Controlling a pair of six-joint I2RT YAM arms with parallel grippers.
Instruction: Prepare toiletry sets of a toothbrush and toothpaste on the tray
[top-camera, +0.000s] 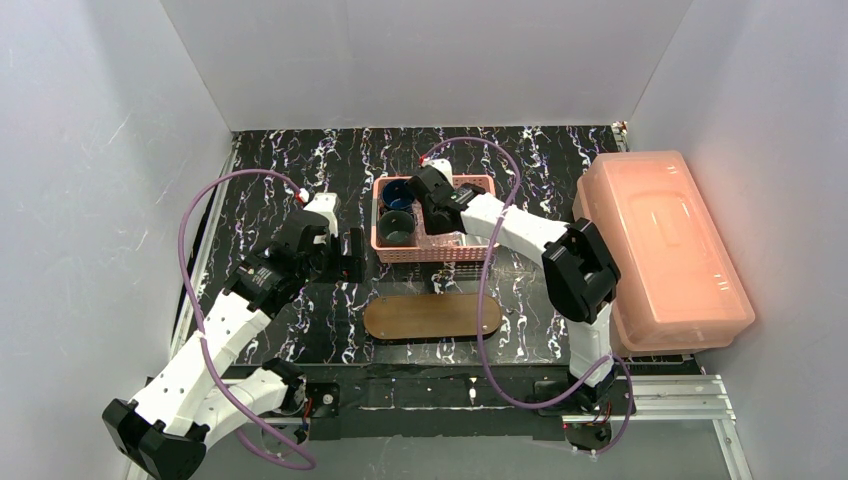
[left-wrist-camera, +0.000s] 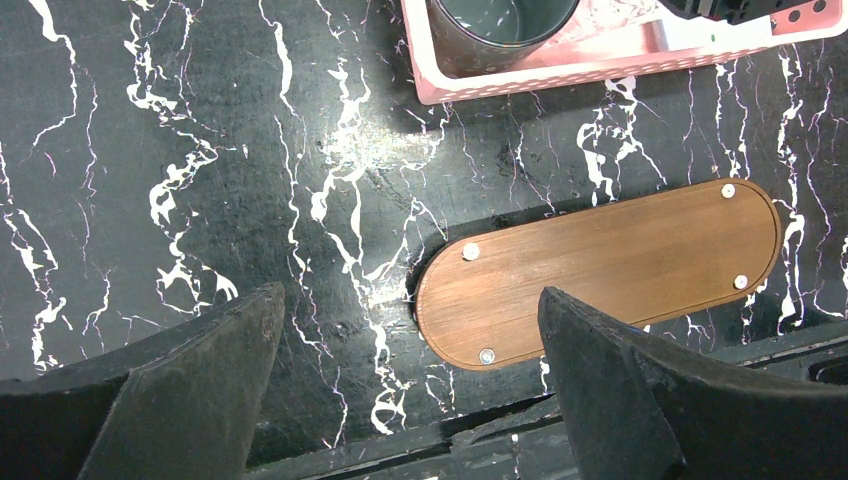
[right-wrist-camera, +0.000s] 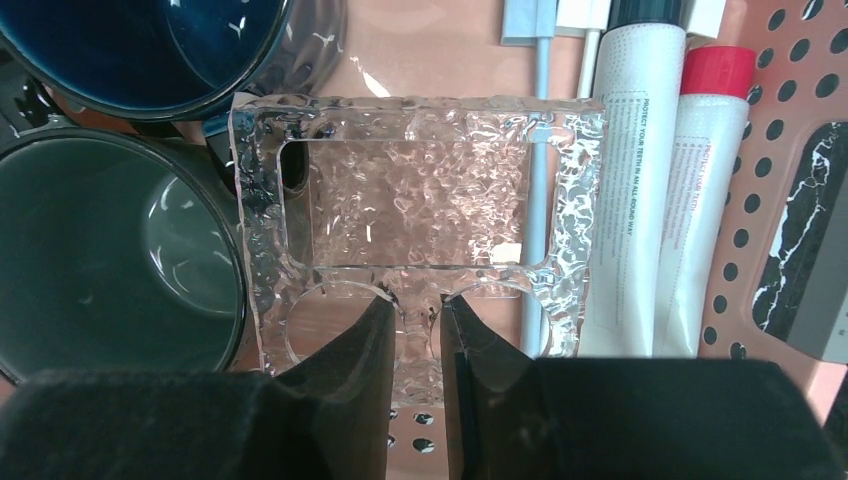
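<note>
The tray (top-camera: 432, 316), a dark brown oval board, lies bare on the black marbled table; in the left wrist view the tray (left-wrist-camera: 620, 265) shows pale dots near its ends. My left gripper (top-camera: 350, 255) hangs open left of it, nothing between its fingers (left-wrist-camera: 200, 380). My right gripper (top-camera: 437, 205) is down in the pink basket (top-camera: 440, 250), its jaws (right-wrist-camera: 415, 310) pinched on the bridge between two round holes of a clear textured plastic holder (right-wrist-camera: 420, 190). Beside the holder lie two white toothpaste tubes, one black-capped (right-wrist-camera: 640, 150) and one red-capped (right-wrist-camera: 700, 200), and a white toothbrush handle (right-wrist-camera: 540, 200).
A dark blue mug (right-wrist-camera: 150, 50) and a dark grey-green mug (right-wrist-camera: 110, 250) stand in the basket's left half, close to the holder. A large translucent pink lidded box (top-camera: 660, 250) fills the right side. White walls enclose the table on three sides.
</note>
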